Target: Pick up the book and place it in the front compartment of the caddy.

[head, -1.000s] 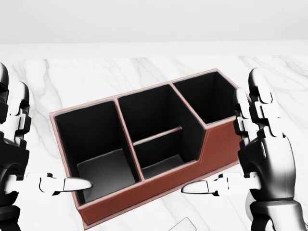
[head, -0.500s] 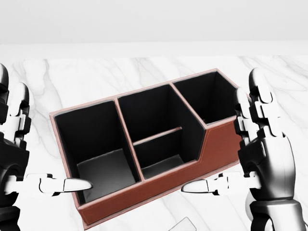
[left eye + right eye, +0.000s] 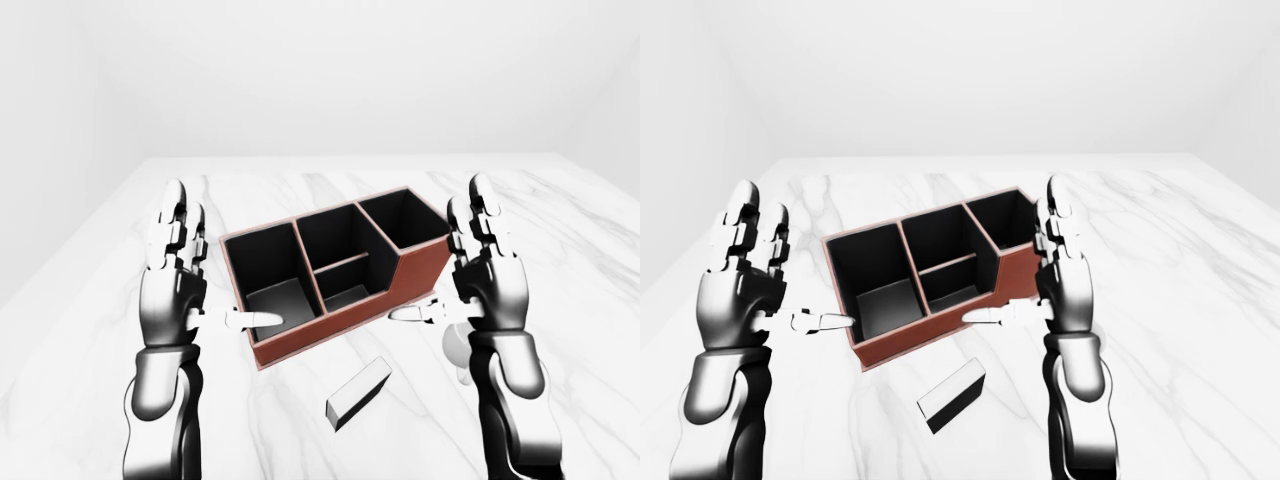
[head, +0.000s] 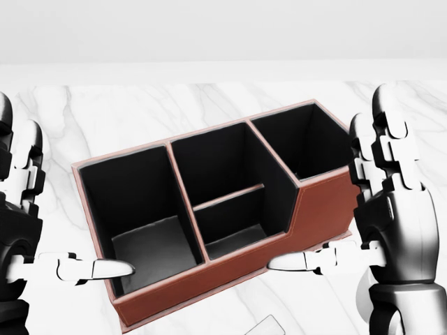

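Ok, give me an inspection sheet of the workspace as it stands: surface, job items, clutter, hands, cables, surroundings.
Surface: white marble-patterned table, flat.
Caddy: brown caddy with black inside, set at an angle; one compartment at the left, two in the middle split by a low divider, one at the right. All look empty.
Book: book lies flat on the table below the caddy in the left-eye view, untouched.
Clutter: a white rounded object on the table at the right, partly behind the right hand.
Left hand: left hand raised left of the caddy, fingers open, holding nothing.
Right hand: right hand raised right of the caddy, fingers open, holding nothing.
Cables: nothing seen.
Surroundings: plain white walls.
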You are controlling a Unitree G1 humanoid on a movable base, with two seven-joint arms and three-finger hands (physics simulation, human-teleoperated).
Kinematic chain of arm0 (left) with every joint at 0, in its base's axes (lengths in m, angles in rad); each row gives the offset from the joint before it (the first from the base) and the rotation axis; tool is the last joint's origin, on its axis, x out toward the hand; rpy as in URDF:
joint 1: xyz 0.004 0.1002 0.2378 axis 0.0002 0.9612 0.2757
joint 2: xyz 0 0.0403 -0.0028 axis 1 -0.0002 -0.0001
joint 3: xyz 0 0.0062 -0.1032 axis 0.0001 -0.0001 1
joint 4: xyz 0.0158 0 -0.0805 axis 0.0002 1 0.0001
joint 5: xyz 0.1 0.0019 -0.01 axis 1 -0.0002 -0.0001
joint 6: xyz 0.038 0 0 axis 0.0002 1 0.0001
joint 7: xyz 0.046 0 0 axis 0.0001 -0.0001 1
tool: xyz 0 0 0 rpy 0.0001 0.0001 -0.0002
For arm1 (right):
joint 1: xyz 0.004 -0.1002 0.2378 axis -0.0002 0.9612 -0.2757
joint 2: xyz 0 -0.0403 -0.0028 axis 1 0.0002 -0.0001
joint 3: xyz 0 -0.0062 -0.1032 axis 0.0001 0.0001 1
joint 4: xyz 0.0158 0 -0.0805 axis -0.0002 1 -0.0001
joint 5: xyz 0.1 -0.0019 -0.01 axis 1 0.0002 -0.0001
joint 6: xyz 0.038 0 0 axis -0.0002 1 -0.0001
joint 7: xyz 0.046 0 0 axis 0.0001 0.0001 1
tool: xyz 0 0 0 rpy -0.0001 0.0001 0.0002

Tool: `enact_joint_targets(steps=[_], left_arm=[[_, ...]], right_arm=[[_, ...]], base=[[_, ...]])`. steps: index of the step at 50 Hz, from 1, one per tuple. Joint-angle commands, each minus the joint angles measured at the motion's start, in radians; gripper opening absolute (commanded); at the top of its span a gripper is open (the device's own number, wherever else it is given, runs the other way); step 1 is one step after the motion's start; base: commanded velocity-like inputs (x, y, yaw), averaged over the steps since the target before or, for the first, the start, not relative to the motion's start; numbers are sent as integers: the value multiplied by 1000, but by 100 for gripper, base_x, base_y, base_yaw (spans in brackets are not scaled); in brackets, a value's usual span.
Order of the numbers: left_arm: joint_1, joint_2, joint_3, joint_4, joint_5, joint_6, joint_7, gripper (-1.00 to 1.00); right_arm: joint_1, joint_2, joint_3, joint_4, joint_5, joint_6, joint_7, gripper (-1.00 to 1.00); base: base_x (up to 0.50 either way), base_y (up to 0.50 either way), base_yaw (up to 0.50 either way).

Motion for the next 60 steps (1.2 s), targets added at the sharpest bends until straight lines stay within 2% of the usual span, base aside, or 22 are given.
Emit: enact_joint_targets(steps=[1,30,42,60], left_arm=[[4,-2,-7,6,4,0,1,100],[1,-1,-3,-6,2,0,0,100],[3,-1,-4,-2,3,0,-1,100],[1,0,-3,2,4,0,1,100]], right_arm=[[-33,-10,-25,-1,-8,0,-3,100],[-79,-41,-2,-37,-161,0,80,100],[-47,-33,23,-62,-243,0,143,100],[26,-28,15,-47,-316,0,200,100]], base=[[0,0,0],[0,0,0],[0,0,0],[0,0,0]])
